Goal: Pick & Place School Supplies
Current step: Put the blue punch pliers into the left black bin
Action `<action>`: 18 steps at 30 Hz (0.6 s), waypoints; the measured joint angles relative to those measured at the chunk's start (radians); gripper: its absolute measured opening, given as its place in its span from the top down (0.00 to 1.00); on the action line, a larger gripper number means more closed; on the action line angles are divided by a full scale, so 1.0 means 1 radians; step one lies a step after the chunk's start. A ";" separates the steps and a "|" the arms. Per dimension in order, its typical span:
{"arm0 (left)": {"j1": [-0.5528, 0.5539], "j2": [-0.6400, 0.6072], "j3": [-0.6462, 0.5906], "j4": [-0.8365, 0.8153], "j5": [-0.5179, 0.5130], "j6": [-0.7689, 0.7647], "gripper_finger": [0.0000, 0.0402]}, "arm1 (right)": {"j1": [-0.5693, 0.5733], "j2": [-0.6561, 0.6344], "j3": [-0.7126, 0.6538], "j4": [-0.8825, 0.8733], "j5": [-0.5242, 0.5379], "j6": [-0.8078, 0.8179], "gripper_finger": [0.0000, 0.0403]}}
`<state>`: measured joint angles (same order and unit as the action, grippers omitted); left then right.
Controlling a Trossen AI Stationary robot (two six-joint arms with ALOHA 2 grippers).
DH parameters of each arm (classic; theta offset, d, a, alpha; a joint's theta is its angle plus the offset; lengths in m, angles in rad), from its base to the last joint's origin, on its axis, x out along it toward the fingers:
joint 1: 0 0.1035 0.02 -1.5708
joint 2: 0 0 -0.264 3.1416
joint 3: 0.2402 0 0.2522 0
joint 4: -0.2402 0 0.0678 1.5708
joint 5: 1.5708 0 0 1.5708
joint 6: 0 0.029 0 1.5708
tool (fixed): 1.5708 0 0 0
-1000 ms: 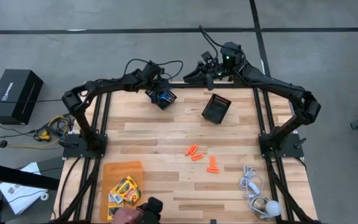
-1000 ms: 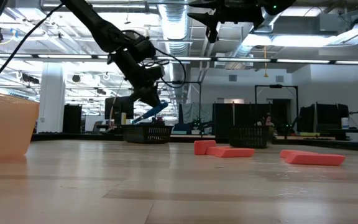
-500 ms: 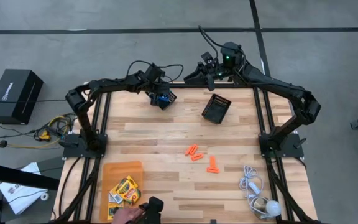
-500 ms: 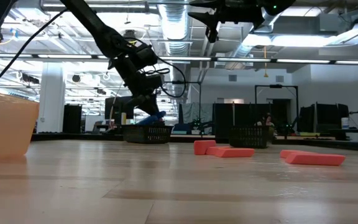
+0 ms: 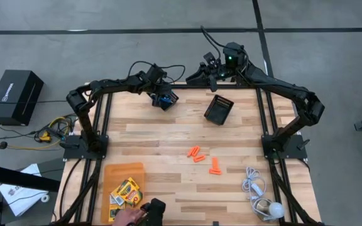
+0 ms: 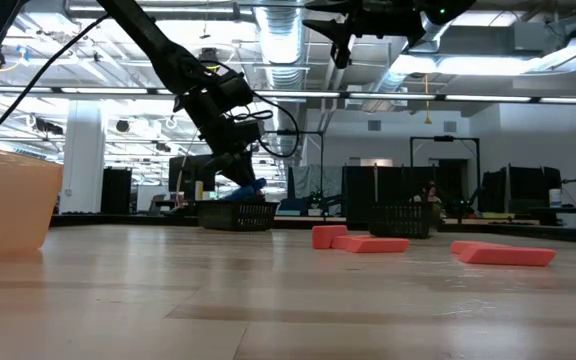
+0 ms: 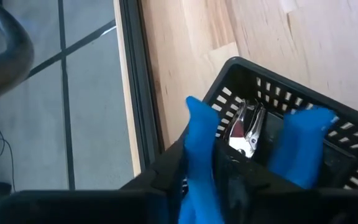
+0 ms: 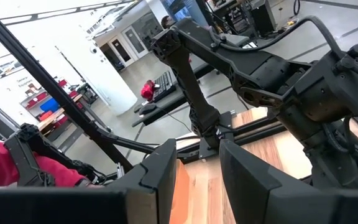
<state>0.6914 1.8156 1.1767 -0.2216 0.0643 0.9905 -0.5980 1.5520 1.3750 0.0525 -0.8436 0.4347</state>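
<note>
I have the left gripper (image 5: 163, 98) down over the black mesh bin (image 5: 166, 100) near the far edge of the desk (image 5: 168, 135), left of centre, and through its wrist camera I see the blue-handled scissors (image 7: 247, 146) sitting inside that bin, a separate metal tool lying there too and the two blue handles spread to either side. My own fingers show dark at the bottom of that view, but I cannot tell whether they are apart or clamped on the scissors. From the low camera the left gripper (image 6: 230, 170) hangs just above the same bin (image 6: 236, 214), with a bit of blue showing at its tip. The right gripper (image 5: 193, 73) waits beyond the far edge of the desk, raised, and its wrist camera shows its two dark fingers (image 8: 160, 180) standing apart with nothing between them. A second black mesh bin (image 5: 219, 108) sits tilted near the far edge, right of centre, well apart from the first. The orange pieces (image 5: 197, 153) lie loose toward the middle of the desk, right of centre, one more (image 5: 215, 166) just nearer the front. The crayon boxes (image 5: 126, 190) rest at the near left corner on an orange sheet (image 5: 121, 171). A white cord with a round bulb (image 5: 261, 196) lies at the near right corner. A person's hand (image 5: 126, 217) shows at the near edge beside the crayon boxes.
</note>
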 joint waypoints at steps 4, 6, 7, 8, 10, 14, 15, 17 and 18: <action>0.000 0.000 0.000 0.004 -0.007 -0.001 0.70 | 0.000 0.000 0.000 0.000 -0.023 0.000 0.71; 0.000 0.000 0.000 0.005 -0.013 -0.002 0.67 | 0.000 0.000 0.000 0.000 -0.023 0.000 0.71; 0.000 0.000 0.000 0.005 -0.020 -0.002 0.65 | 0.000 0.000 0.000 0.000 -0.023 0.000 0.71; 0.000 0.000 0.000 0.005 -0.034 -0.003 0.64 | 0.000 0.000 0.000 0.000 -0.023 0.000 0.71; 0.000 0.000 0.000 0.005 -0.061 -0.003 0.62 | 0.000 0.000 0.000 0.000 -0.023 0.000 0.71; 0.000 -0.003 0.000 0.005 -0.082 -0.003 0.59 | 0.000 0.000 0.000 0.000 -0.025 0.001 0.71; 0.000 -0.004 0.000 0.005 -0.085 -0.003 0.59 | 0.000 0.000 0.000 0.000 -0.026 0.001 0.71; 0.000 -0.005 0.000 0.006 -0.086 -0.013 0.59 | 0.000 0.000 0.000 0.000 -0.027 0.001 0.71; 0.000 -0.005 0.000 0.003 -0.085 -0.029 0.60 | 0.000 0.000 0.000 0.000 -0.027 0.001 0.71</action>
<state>0.6914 1.8103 1.1767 -0.2191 -0.0207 0.9613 -0.5980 1.5520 1.3750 0.0528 -0.8705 0.4355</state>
